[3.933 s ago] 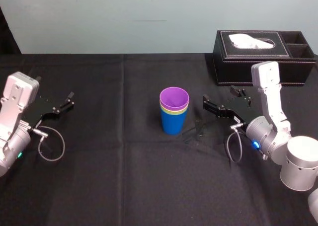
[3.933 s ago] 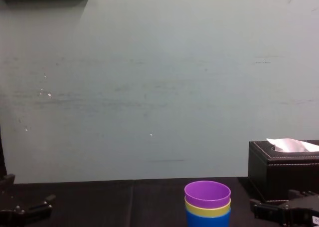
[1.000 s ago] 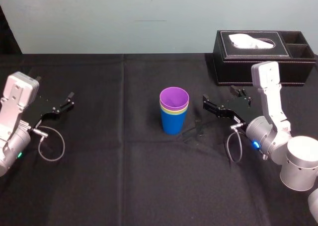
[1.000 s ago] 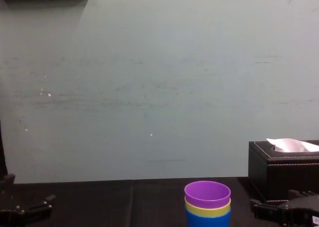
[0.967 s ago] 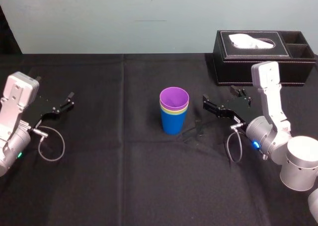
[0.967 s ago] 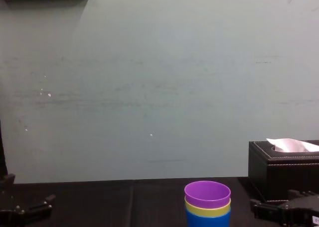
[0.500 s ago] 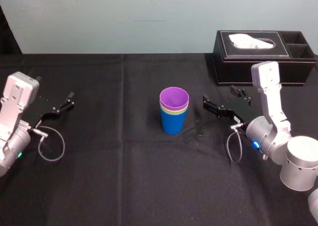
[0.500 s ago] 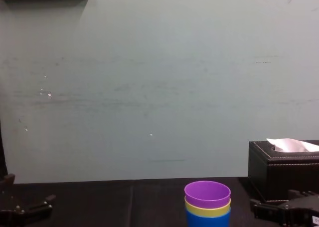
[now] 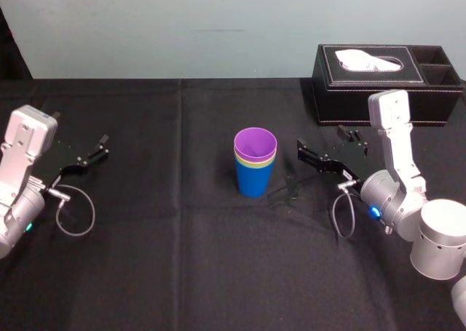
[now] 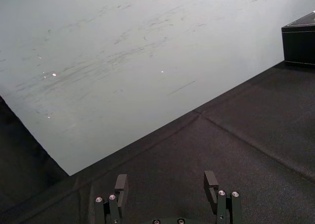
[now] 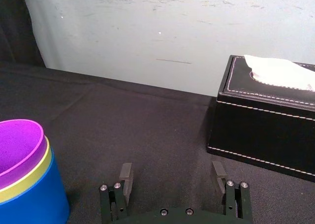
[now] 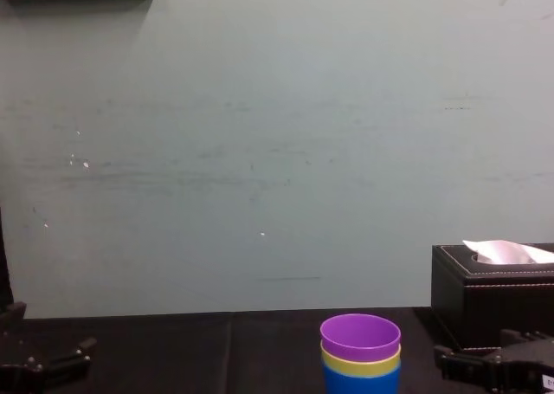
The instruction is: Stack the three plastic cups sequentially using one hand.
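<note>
Covering the table (image 9: 182,273), black cloth (image 9: 145,105) meets pale wall (image 9: 182,25). Purple cup (image 9: 255,143) sits inside yellow-green cup (image 9: 255,164) inside blue cup (image 9: 255,182), upright, centre. Right gripper (image 9: 320,142) just beside, spread wide, empty; left gripper (image 10: 166,184) likewise, far left. Tissue box (image 9: 386,91) back-right; open cloth in front.

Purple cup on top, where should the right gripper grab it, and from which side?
Probably pinch the purple cup by its rim wall, from above on its right side: it stands upright, nested in the yellow-green cup and blue cup, leaving just the rim free, nearest the open right gripper.
</note>
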Available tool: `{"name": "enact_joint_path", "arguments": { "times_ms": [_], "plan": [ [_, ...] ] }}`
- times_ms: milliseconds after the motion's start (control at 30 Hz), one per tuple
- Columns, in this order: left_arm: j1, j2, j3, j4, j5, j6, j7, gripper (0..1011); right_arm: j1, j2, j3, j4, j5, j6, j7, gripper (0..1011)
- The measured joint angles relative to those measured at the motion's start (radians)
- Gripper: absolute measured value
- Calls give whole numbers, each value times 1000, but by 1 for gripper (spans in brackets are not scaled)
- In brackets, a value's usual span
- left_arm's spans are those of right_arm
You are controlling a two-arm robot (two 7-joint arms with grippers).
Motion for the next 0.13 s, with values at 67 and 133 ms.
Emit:
{"name": "enact_joint_path", "arguments": {
  "times_ms": [67,133],
  "plan": [
    [0,0,0,0,0,0,0,1011,0,0,0,0,0,0,0,1003],
    [0,0,0,0,0,0,0,1011,0,0,0,0,0,0,0,1003]
  ]
}}
